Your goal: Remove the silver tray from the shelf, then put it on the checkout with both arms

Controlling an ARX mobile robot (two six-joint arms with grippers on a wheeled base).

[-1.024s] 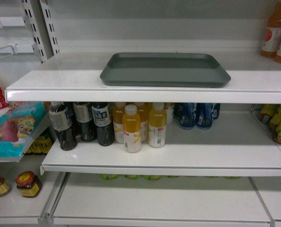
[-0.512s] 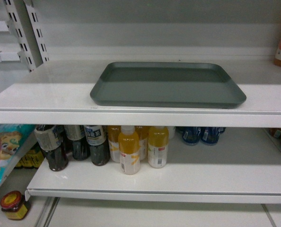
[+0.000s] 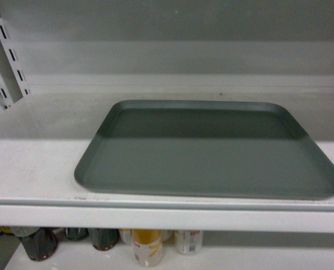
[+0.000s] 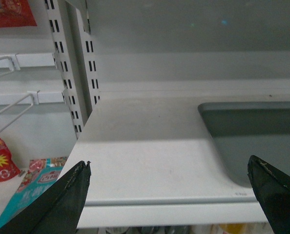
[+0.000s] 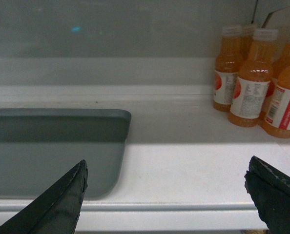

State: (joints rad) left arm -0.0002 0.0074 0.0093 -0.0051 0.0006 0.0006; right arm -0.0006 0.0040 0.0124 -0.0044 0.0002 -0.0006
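Evidently the silver tray [image 3: 209,151] lay crosswise between both spread grippers, right of the left gripper [image 4: 169,192] and left of the right gripper [image 5: 167,192].

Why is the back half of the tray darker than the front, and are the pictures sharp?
Head view: a shadow band covers the rear of the tray, the front lit evenly; slightly soft. Left wrist view: the same shadow edge crosses the shelf; open left tool tips blurred. Right wrist view: shadow again, bottles fairly clear, right tool open.
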